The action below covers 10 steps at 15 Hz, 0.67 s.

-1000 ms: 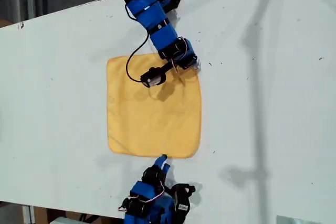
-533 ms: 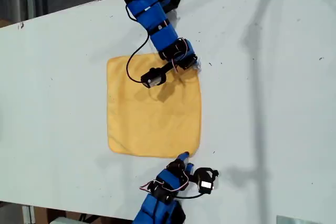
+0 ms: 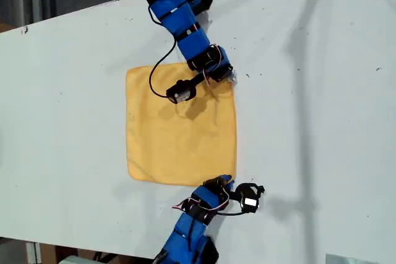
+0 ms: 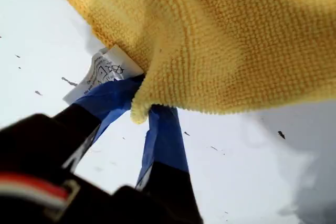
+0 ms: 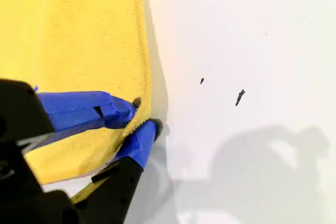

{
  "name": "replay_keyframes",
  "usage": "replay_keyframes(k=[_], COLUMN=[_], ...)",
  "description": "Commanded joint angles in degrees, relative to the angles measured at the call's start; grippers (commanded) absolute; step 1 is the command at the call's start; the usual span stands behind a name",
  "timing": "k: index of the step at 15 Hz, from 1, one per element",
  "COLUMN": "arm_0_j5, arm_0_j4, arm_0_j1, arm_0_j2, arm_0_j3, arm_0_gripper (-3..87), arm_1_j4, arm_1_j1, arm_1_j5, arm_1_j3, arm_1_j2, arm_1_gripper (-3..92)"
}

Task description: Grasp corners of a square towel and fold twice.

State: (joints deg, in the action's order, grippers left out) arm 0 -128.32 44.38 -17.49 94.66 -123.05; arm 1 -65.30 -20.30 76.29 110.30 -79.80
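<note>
The yellow-orange towel (image 3: 179, 134) lies flat and square on the white table (image 3: 322, 122). My first gripper (image 3: 230, 77) is at the far corner on the exterior view's right. In the first wrist view, my first gripper (image 4: 144, 108) is shut on that corner of the towel (image 4: 236, 35), beside the small white tag (image 4: 102, 72). My second gripper (image 3: 226, 182) is at the near corner on the exterior view's right. Up close, my second gripper (image 5: 144, 115) has one blue finger (image 5: 84, 111) on top of the towel (image 5: 79, 35) and the other under its edge, pinching it.
The table's near edge runs just below the second arm's base (image 3: 185, 248) in the exterior view. Dark floor shows beyond the far edge at the exterior view's upper left. Small dark specks (image 5: 240, 96) mark the tabletop beside the towel.
The second arm swung from the towel's near edge toward the exterior view's right, bringing its gripper onto the near right corner. The first arm and the towel stayed put.
</note>
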Motion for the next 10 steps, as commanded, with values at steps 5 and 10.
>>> replay_keyframes(k=[5, 10], arm_0_j5=[20.0, 34.5], arm_0_j4=[27.3, 36.0], arm_0_j1=[9.6, 20.1], arm_0_j2=[-7.3, 0.4], arm_0_j3=[31.0, 35.3], arm_0_gripper=[-1.8, -1.8], arm_1_j4=[-4.1, -9.5], arm_1_j1=[6.9, 21.4], arm_1_j5=[-4.3, -15.0], arm_1_j3=[0.1, -0.4], arm_1_j2=[-15.8, -36.5], arm_1_gripper=[-0.1, -0.1])
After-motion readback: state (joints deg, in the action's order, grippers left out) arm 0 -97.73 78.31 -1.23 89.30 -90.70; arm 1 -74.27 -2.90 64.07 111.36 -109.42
